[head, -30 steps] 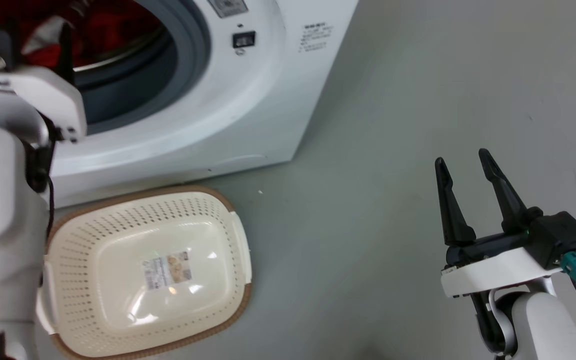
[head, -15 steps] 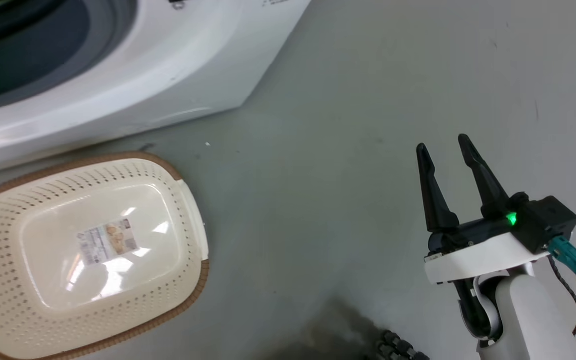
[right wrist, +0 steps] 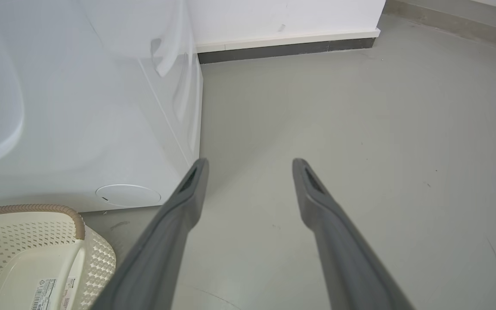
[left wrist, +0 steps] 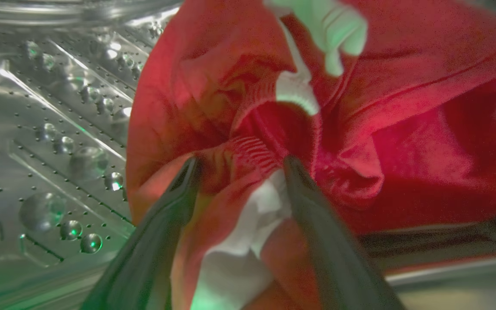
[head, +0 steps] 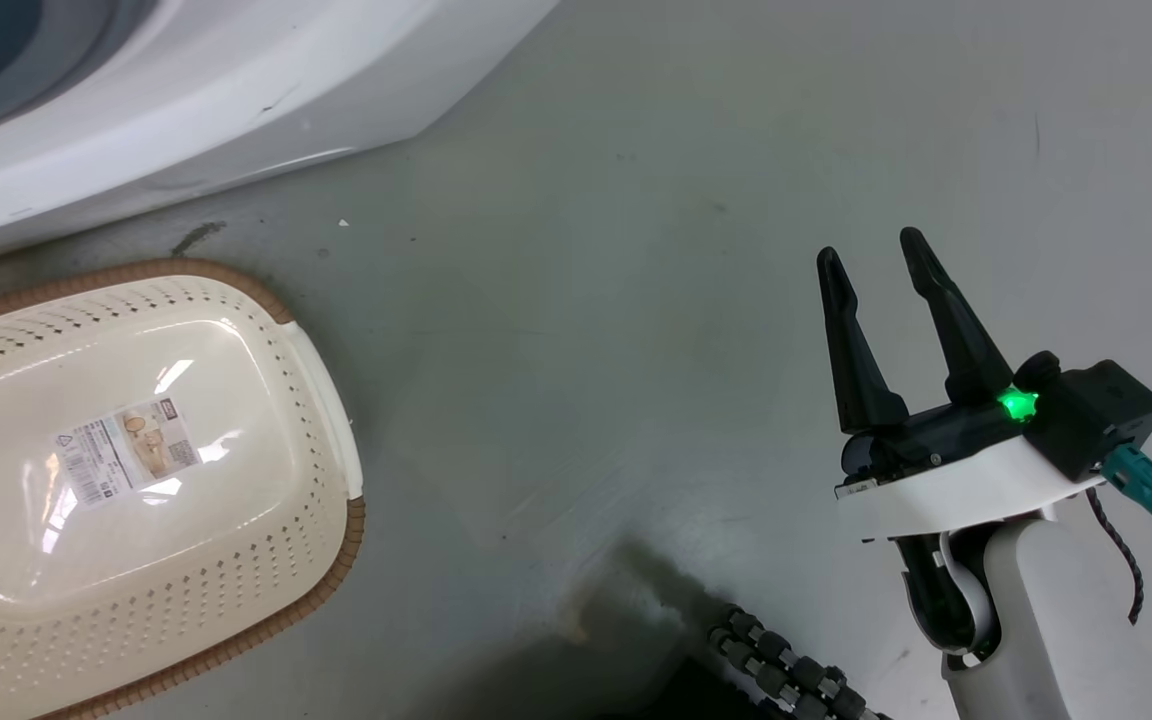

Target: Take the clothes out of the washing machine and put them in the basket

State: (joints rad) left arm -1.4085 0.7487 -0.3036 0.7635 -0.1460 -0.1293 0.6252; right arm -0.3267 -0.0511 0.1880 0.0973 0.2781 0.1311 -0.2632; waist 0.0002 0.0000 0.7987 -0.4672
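- Clothes (left wrist: 342,129), red with white trim, lie bunched against the steel drum (left wrist: 50,129) of the washing machine (head: 186,120), directly ahead of the left gripper (left wrist: 241,165).
- Its 2 fingers stand apart, straddling a ribbed fold; nothing looks pinched yet.
- Right gripper (head: 870,247) hangs spread and empty over bare floor (head: 586,300), well apart from the machine's opening, so the left arm is nearer.
- Basket (head: 336,560) sits empty on the floor, just in front of the machine.

Crumpled red clothes (left wrist: 360,107) with white trim lie bunched in the washing machine's (head: 186,110) perforated steel drum (left wrist: 50,129); the cream, brown-rimmed basket (head: 266,560) stands upright just before it
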